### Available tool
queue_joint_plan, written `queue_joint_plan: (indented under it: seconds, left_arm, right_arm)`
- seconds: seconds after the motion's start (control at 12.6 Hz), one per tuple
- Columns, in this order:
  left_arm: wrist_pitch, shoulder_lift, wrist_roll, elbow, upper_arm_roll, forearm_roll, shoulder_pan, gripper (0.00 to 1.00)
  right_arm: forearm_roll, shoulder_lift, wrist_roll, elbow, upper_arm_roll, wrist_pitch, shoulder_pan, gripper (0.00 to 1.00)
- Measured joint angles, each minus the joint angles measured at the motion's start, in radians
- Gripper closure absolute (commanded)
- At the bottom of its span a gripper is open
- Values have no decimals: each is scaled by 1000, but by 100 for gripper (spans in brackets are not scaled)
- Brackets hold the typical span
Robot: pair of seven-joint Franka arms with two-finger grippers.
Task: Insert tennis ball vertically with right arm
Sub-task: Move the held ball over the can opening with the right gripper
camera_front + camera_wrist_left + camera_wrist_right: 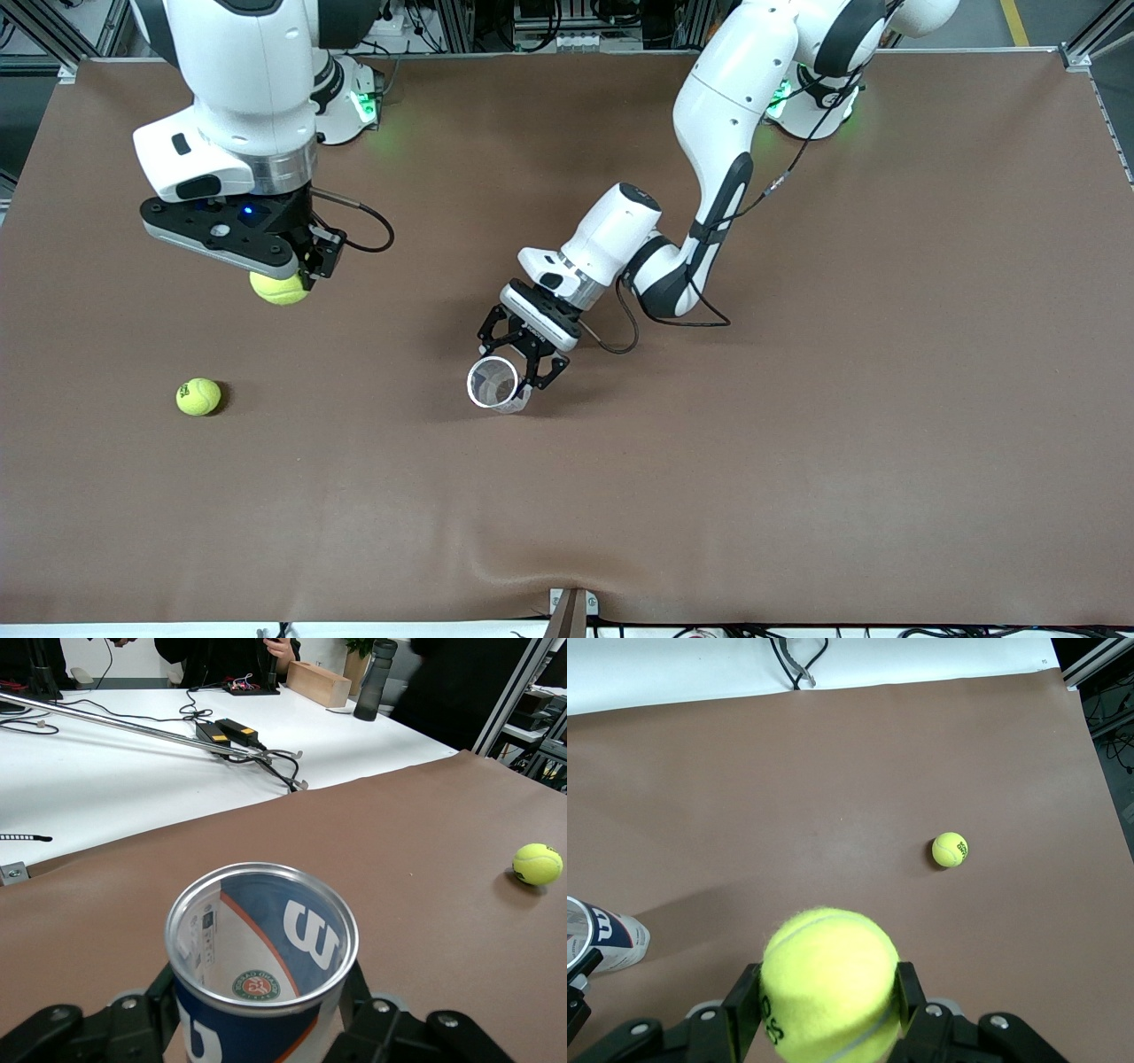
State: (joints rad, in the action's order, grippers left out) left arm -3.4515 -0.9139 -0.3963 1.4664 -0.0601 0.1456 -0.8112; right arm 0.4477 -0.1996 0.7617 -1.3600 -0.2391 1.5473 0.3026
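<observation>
Here: right gripper clamped on tennis ball, raised above worktop for vertical drop; left gripper clamped on can, mouth upward, steadied.

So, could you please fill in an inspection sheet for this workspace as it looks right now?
Surface: brown mat, with a wrinkle at its edge nearest the front camera.
Job's things: held tennis ball; open can, mouth up.
Clutter: second tennis ball loose on the mat, toward the right arm's end.
Grippers: right gripper shut on the held tennis ball, above the mat; left gripper shut on the can.
Cables: black cable looping from the right wrist.
Surroundings: white table carrying cables.
</observation>
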Motion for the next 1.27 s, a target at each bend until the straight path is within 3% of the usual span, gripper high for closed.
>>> queue_joint_plan:
  seconds: [0.4,0.71,0.95,1.27]
  left_arm:
    - [0,0,0,0,-4,0,0,28]
    - [0,-1,6,0,-11,0,0,28]
    - [-4,-5,7,0,-11,0,-1,28]
    - [-10,-7,7,0,-12,0,-1,28]
  right_arm:
    - [0,-15,78,-2,-18,49,9,63]
    - [-4,-87,234,-14,-21,232,38,64]
    - [-106,-151,329,-15,3,425,45,64]
    - [-235,-190,337,-15,56,567,50,65]
